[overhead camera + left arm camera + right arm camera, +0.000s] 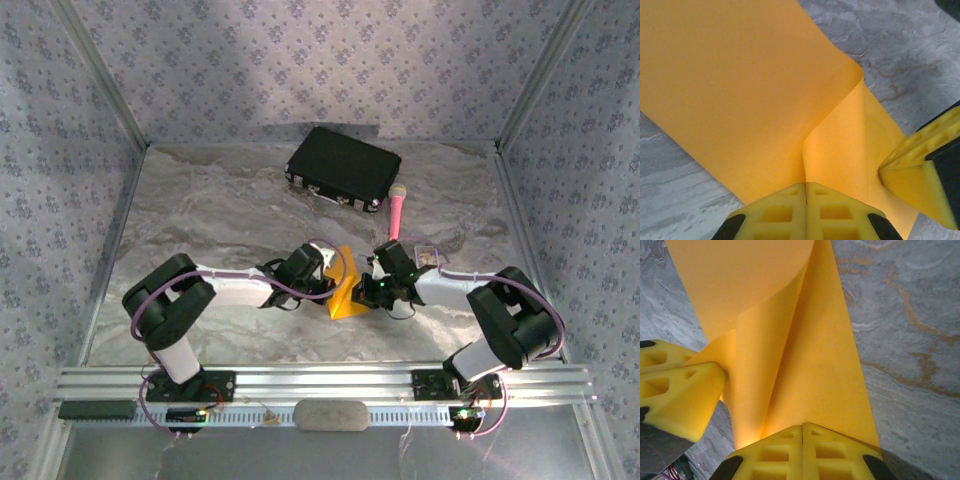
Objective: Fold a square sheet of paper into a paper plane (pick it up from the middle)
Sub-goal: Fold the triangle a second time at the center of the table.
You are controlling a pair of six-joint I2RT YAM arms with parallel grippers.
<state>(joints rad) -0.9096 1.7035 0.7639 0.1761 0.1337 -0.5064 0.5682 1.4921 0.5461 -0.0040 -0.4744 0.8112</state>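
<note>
The square sheet of paper (pixel 348 298) is orange-yellow and partly folded, and it stands up off the table between the two grippers. My left gripper (pixel 328 283) reaches it from the left and my right gripper (pixel 368 290) from the right. In the left wrist view the paper (pixel 740 90) curls over in a soft fold, and my left gripper (pixel 806 184) is shut on its lower edge where the fold begins. The right gripper's yellow fingers (pixel 920 175) press on the sheet at the right. In the right wrist view my right gripper (pixel 803 426) is shut on the paper (pixel 810 355), with the left gripper's fingers (pixel 675 390) beside it.
A black case (pixel 343 168) lies at the back of the marbled table (pixel 200 220), with a pink microphone (pixel 397 212) just in front of its right end. Patterned walls close in the table on three sides. An aluminium rail (pixel 320 385) runs along the near edge.
</note>
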